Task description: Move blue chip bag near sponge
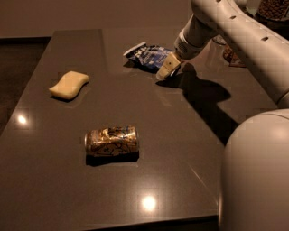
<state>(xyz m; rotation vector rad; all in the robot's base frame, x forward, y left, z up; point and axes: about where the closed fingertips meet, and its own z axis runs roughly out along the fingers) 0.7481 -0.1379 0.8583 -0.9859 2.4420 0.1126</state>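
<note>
The blue chip bag (pixel 148 56) is a crumpled dark-blue foil bag with white edges, lying on the dark table (pixel 54 189) at the far middle. My gripper (pixel 166 70) hangs at the bag's right edge, close over the table, with one pale finger showing; it seems to touch the bag's right end. The sponge (pixel 69 84) is a pale yellow wavy block at the left side of the table, well apart from the bag.
A gold patterned can (pixel 111 140) lies on its side in the middle of the table, nearer the front. My white arm (pixel 244 40) crosses the upper right. A dark round container (pixel 272 9) and another object stand at the far right.
</note>
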